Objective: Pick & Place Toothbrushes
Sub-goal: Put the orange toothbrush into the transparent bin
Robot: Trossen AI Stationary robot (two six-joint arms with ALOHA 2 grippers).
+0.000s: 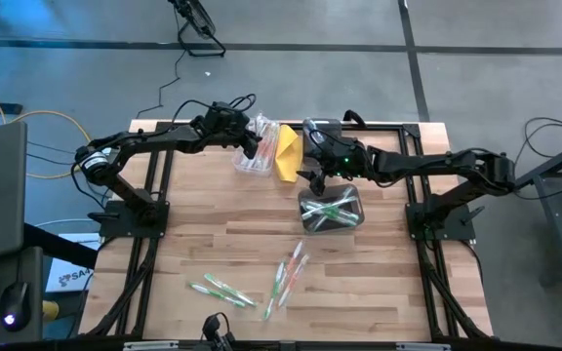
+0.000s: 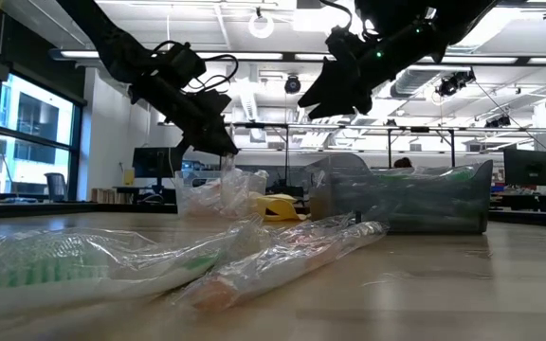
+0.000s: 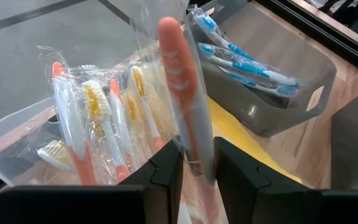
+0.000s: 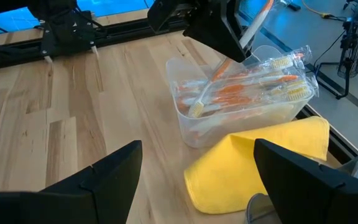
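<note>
My left gripper (image 3: 197,158) (image 1: 252,144) is shut on an orange toothbrush (image 3: 182,74) in a clear wrapper, above the clear bin (image 1: 254,156) at the table's far side. That bin (image 3: 17,140) holds several wrapped orange toothbrushes (image 3: 107,118). My right gripper (image 4: 196,149) (image 1: 315,177) hangs open above the grey bin (image 1: 330,210), where green toothbrushes lie. A third bin (image 3: 272,99) holds blue toothbrushes (image 3: 244,59). More wrapped toothbrushes (image 1: 289,273) (image 1: 220,290) lie flat on the near part of the table. My left gripper pinches the wrapped orange toothbrush partway along its handle (image 3: 194,149) between its two fingers, which lie across it. The fingers come from above, slanting down toward the clear bin. The toothbrush is tilted, its bristle end (image 4: 222,67) pointing down into the bin.
A yellow folded cloth (image 1: 289,154) (image 4: 260,158) lies between the clear bin and the blue bin, close to the grey bin. The three bins stand close together at the far middle of the table. Bare wood (image 1: 213,219) lies between the bins and the loose toothbrushes.
</note>
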